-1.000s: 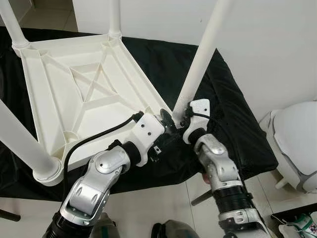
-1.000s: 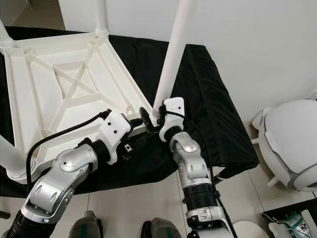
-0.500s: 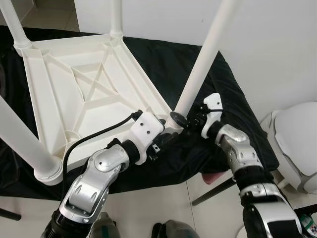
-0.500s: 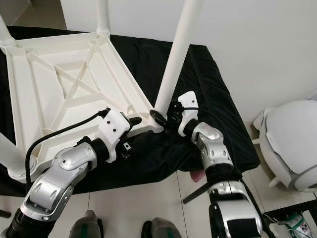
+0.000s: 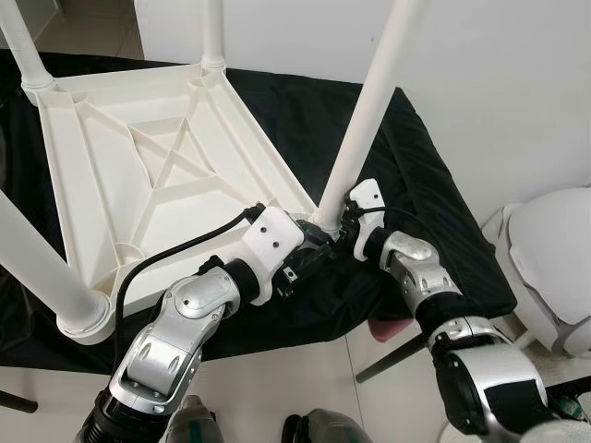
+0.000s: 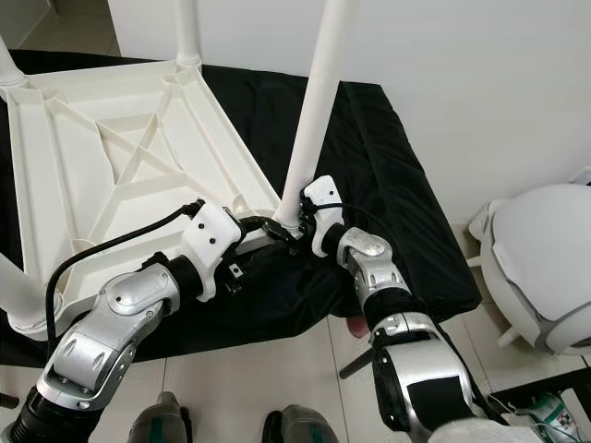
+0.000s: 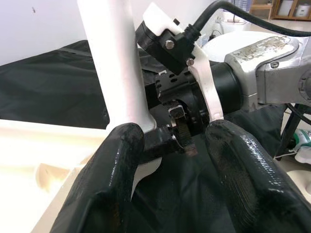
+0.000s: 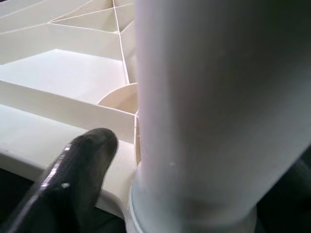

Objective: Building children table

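- Right gripper [image 6: 288, 224]: set around the base of the near table leg [image 5: 365, 113]; one finger [image 8: 73, 179] lies against the socket corner beside the leg. The fingers appear open around the leg, though the far finger is hidden.
- Left gripper [image 5: 319, 242]: at the same corner of the table. Its fingers [image 7: 114, 160] stand apart, with nothing between them; the right gripper's body sits just beyond the gap.
- Table [image 5: 138, 185]: white plastic, upside down on a black cloth [image 5: 434, 221], with its ribbed underside facing up and its legs pointing upward.
- Handling, as judged: hollow moulded plastic, so light and stiff, but smooth and likely slippery. The leg is best held low, just above its socket, where a push goes straight down; a high hold would lever the joint.
- Nearby: a white domed object [image 5: 554, 268] on the floor beside the cloth.
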Available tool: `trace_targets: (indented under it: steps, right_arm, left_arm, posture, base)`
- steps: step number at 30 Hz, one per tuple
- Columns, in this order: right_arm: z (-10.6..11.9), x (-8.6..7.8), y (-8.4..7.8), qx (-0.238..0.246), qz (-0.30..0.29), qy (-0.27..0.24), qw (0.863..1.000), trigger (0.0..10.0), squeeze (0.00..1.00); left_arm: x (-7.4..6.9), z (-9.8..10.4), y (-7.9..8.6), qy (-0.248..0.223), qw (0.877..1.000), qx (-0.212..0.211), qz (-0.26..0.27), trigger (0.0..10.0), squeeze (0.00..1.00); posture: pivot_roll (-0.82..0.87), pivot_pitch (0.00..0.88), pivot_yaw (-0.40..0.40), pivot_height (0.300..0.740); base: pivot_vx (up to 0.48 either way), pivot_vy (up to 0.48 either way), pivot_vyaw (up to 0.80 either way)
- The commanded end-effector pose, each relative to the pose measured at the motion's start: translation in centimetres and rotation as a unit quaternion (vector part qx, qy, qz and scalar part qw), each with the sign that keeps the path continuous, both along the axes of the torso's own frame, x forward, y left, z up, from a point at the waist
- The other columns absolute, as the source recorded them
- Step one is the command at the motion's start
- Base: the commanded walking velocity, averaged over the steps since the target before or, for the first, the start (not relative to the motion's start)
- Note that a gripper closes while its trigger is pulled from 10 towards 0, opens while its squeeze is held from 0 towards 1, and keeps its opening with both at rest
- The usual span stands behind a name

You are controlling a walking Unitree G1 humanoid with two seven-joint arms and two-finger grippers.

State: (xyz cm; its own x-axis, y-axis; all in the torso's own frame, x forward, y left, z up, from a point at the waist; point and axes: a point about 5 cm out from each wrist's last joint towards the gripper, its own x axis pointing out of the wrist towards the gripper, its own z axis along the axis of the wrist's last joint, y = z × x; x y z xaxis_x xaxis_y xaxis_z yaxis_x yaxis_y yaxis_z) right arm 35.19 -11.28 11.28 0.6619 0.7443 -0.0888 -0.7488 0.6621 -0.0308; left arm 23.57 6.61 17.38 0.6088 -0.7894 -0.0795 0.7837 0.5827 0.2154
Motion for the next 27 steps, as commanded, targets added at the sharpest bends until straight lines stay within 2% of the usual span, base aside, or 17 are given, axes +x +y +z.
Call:
trace_targets:
  steps: [1, 10, 13, 17, 20, 27]
  right_arm:
    - [0.3, 0.2, 0.4, -0.004, 0.011, -0.007, 1.000, 0.0, 0.00]
    - [-0.3, -0.2, -0.4, 0.003, 0.009, -0.010, 1.000, 0.0, 0.00]
    - [-0.5, -0.2, -0.6, 0.007, -0.005, -0.007, 1.000, 0.0, 0.00]
    - [-1.2, -0.4, -0.8, 0.006, -0.053, 0.003, 0.999, 0.0, 0.00]
    - [-1.3, -0.4, -0.7, 0.004, -0.062, 0.002, 0.998, 0.0, 0.00]
    - [-1.2, -0.9, 1.2, 0.032, -0.108, 0.009, 0.994, 0.0, 0.00]
  left_arm:
    - [0.0, 0.3, 0.0, -0.007, 1.000, -0.004, 0.017, 10.0, 0.00]
    - [0.0, 0.3, -0.2, -0.005, 1.000, -0.006, 0.012, 10.0, 0.00]
    - [0.0, 0.3, -0.2, -0.005, 1.000, -0.006, 0.009, 10.0, 0.00]
    - [-0.1, 0.3, -0.3, -0.004, 1.000, -0.006, 0.007, 10.0, 0.00]
    - [-0.1, 0.3, -0.3, -0.004, 1.000, -0.006, 0.006, 10.0, 0.00]
    - [-0.1, 0.2, -0.5, -0.001, 1.000, -0.007, 0.002, 10.0, 0.00]
  posture:
    - [0.06, 0.000, -0.128, 0.740]
    - [0.05, 0.000, -0.122, 0.740]
    - [0.03, 0.000, -0.116, 0.740]
    - [0.03, 0.003, -0.112, 0.740]
    - [0.03, 0.003, -0.112, 0.740]
    - [0.02, 0.005, -0.111, 0.740]
  base:
    - [0.000, 0.000, 0.00]
    - [0.000, 0.000, 0.00]
    - [0.000, 0.000, 0.00]
    - [0.000, 0.000, 0.00]
    - [0.000, 0.000, 0.00]
    - [0.000, 0.000, 0.00]
